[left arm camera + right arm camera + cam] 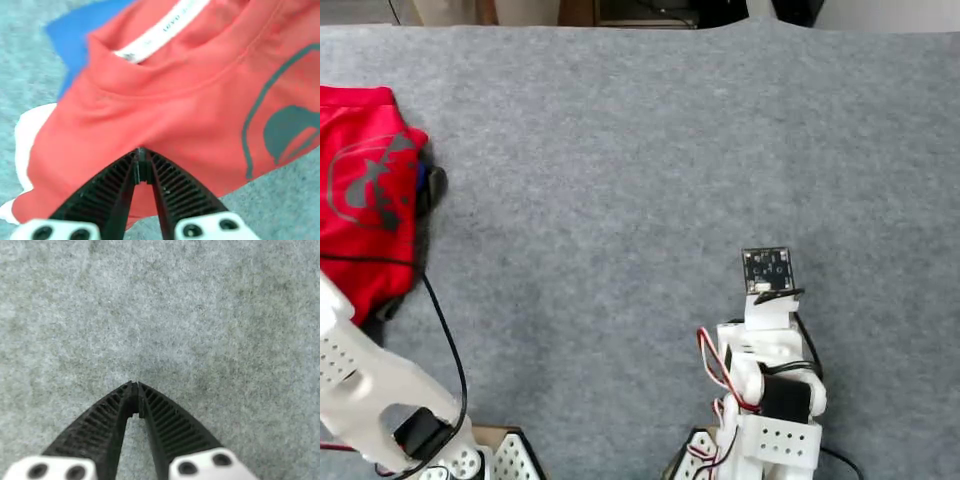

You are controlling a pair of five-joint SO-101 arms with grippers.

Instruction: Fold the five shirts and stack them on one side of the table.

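Just over the red shirt (200, 100) hung my left gripper (141, 165), its ribbed jaws drawn together at the tips with no fabric visibly pinched between them. I could not tell whether the tips touched the cloth.

I judged the step in hand to be settling this top shirt onto the pile. To do that well, I reckoned on opening the jaws briefly and closing them again, pressing only lightly, and lifting straight off, so the ribbing would not snag the shirt or drag it askew over the layers below.

From the wrist camera, the red shirt lay flat with its collar and white neck label on the side away from the tips, and a grey printed graphic off to one side. A blue shirt (70, 35) stuck out from under it beside the collar, and a white garment (30, 130) showed beneath the edge nearer the gripper.

From the high camera, the folded red shirt (365, 200) sat at the left side of the grey felt table (670, 150), graphic upward. Its visible part ran lengthwise from the far edge toward the near one. The frame cut off its left side, so I held that axis loosely.

Well apart from the pile, my right gripper (134, 390) was pressed together over bare felt, holding nothing.
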